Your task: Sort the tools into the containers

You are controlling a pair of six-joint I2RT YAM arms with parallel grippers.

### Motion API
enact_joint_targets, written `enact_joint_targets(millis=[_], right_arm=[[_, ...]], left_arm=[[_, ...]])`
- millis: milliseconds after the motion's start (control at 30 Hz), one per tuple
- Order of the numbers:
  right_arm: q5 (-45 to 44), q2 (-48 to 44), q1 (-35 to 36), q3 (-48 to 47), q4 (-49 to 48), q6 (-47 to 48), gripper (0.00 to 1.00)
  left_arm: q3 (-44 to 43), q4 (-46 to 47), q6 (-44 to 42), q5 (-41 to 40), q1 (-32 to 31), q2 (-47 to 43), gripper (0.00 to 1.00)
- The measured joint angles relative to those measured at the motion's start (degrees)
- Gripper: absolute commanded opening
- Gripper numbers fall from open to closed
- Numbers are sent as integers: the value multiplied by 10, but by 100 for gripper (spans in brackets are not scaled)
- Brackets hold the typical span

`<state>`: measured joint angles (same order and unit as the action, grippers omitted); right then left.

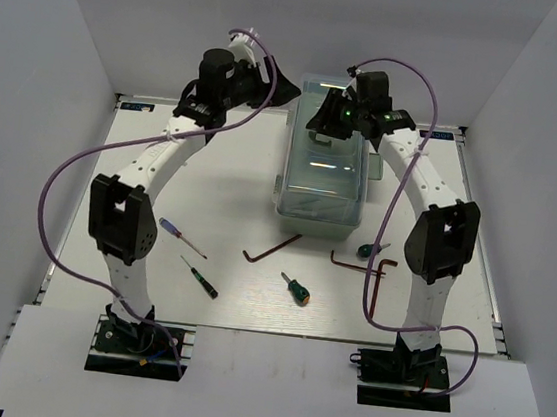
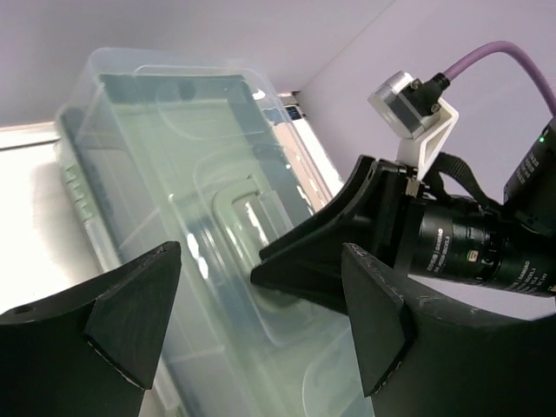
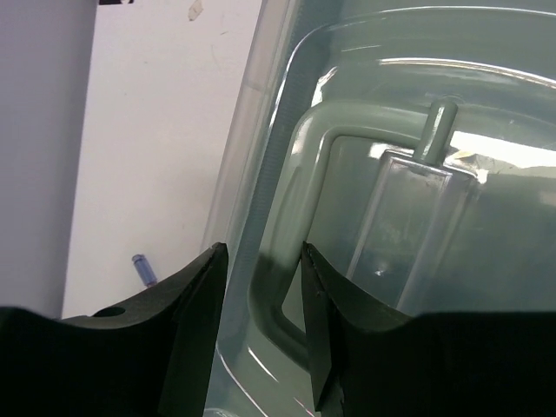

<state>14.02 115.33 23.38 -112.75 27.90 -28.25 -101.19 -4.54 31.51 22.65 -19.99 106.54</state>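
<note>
The pale green toolbox [image 1: 321, 188] stands closed at the back middle, its clear lid [image 2: 174, 174] down. My right gripper [image 1: 326, 123] hovers over the lid, jaws apart astride one corner of the pale green handle [image 3: 313, 148], with a gap showing on the left side; in the wrist view the right gripper [image 3: 263, 252] holds nothing. My left gripper [image 1: 290, 91] stands wide open and empty at the box's far left corner, and the left wrist view shows the left gripper [image 2: 261, 313] looking along the lid. Tools lie loose on the table: a blue-handled screwdriver [image 1: 181, 237], a dark screwdriver [image 1: 199, 277], a hex key [image 1: 271, 248].
More tools lie in front of the box: a stubby green screwdriver [image 1: 296, 289], another green-handled one [image 1: 367, 249] and two dark hex keys [image 1: 363, 265] [image 1: 374, 290] near the right arm. White walls close in the table on three sides.
</note>
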Motion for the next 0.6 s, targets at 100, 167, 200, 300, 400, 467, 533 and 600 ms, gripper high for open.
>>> enact_joint_targets(millis=[100, 167, 200, 300, 400, 467, 533, 600], right_arm=[[36, 5, -11, 0, -9, -18, 45], [58, 10, -15, 0, -17, -31, 45], [69, 12, -17, 0, -23, -35, 45], [90, 16, -18, 0, -33, -46, 45], [107, 19, -20, 0, -41, -52, 45], [117, 21, -23, 0, -45, -59, 45], [126, 22, -25, 0, -48, -63, 45], [134, 23, -28, 0, -50, -67, 45]], left_arm=[[-36, 1, 5, 16, -2, 38, 85], [-50, 0, 10, 27, -3, 56, 85], [-53, 0, 12, 32, -4, 64, 85], [-53, -4, 20, 43, -5, 75, 85], [-54, -7, 25, 53, -5, 77, 85], [-57, -6, 28, 59, -5, 77, 85], [-61, -7, 31, 65, -5, 77, 85], [-65, -8, 34, 68, -5, 78, 85]])
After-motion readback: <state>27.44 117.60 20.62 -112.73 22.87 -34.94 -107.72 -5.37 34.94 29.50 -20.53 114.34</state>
